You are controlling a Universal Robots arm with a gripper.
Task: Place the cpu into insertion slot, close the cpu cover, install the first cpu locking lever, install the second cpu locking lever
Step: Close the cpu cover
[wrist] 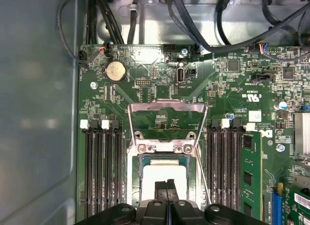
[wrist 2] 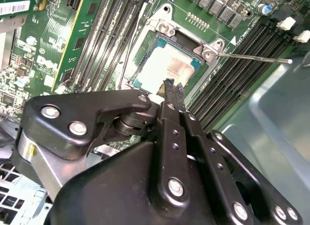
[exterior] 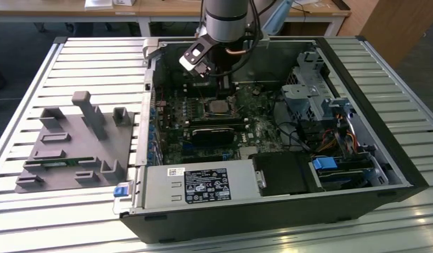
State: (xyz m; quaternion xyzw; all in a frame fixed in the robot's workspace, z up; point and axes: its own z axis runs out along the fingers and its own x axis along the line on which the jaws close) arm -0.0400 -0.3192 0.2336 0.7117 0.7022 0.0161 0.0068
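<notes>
The cpu [wrist 2: 162, 65] lies flat in the insertion slot [wrist 2: 137, 75], its silvery top marked with pale residue; the first wrist view shows the cpu [wrist: 164, 171] from above. The cpu cover [wrist: 167, 107] is swung open on its hinge, and green board shows through its window. A thin locking lever [wrist 2: 252, 56] sticks out free beside the socket, and it appears in the first wrist view as a lever [wrist: 207, 193] too. My gripper [wrist 2: 172, 87] is shut with nothing between its fingers. Its tip hovers at the cpu's near edge. In the exterior view the gripper [exterior: 202, 71] hangs over the socket [exterior: 216, 108].
Long black memory slots [wrist: 101, 171] flank the socket on both sides. A memory module stands in a slot on the board below the socket. Cables and a drive cage [exterior: 308, 95] fill the case's right side. A grey fixture [exterior: 76, 142] sits on the table at the exterior view's left.
</notes>
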